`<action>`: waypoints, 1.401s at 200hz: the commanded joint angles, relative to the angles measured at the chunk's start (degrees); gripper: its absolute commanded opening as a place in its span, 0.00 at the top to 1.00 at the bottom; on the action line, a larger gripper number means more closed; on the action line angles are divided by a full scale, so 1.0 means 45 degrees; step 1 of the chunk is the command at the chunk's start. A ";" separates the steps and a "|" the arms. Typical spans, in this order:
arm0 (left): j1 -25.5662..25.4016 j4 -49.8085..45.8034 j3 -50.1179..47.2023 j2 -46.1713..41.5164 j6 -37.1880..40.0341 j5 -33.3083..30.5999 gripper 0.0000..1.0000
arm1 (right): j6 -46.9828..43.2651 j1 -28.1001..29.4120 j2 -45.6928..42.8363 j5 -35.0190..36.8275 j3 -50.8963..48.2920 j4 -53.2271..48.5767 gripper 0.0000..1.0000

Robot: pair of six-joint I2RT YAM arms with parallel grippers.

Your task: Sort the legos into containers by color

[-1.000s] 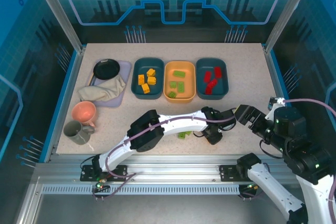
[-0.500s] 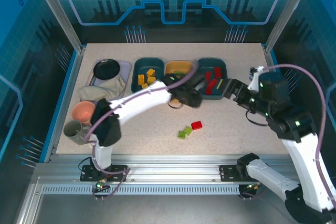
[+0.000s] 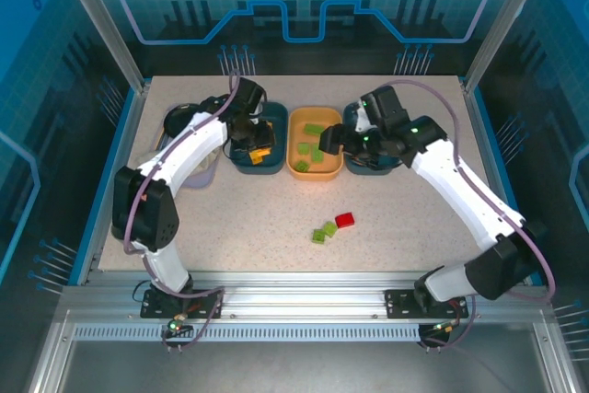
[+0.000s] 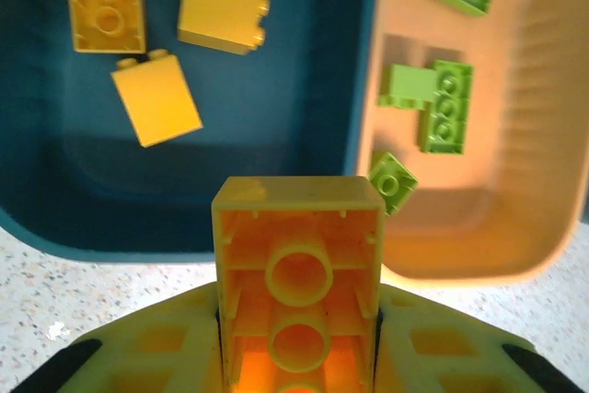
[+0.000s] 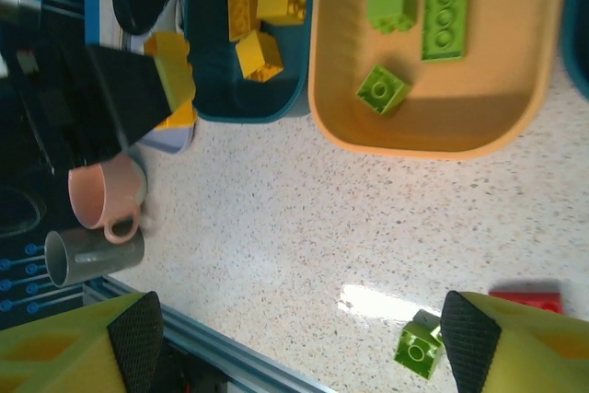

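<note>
Yellows (image 4: 221, 9) lie in the left tray (image 4: 184, 218), greens (image 4: 442, 106) in the orange tray (image 4: 515, 255). Our left gripper (image 4: 299, 319) clamps a yellow brick (image 4: 299, 227) above that left tray's 6 o'clock rim. Two loose greens (image 3: 323, 232) and a red (image 3: 345, 220) wait on the table (image 3: 239, 218), well apart at 6 o'clock from our right gripper (image 5: 304, 338), which gapes wide and empty.
</note>
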 commanded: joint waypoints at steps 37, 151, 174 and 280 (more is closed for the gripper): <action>0.0305 -0.0381 0.1845 0.2812 0.1080 0.0425 0.66 | -0.0240 0.0543 0.1137 -0.0329 0.0299 0.0744 0.18; 0.0300 -0.1020 0.2511 0.4783 0.4220 0.0725 0.52 | -0.0045 0.0565 0.1140 -0.0530 -0.0653 0.0902 0.19; 0.0291 -0.1041 0.2609 0.4730 0.4011 0.0627 0.40 | -0.0120 0.0592 0.0923 -0.0041 -0.0816 0.0131 0.19; -0.0407 -0.0131 0.0861 -0.1115 0.1079 0.0589 0.16 | 0.6074 0.0893 -0.0384 0.3379 -0.4872 -0.0785 0.28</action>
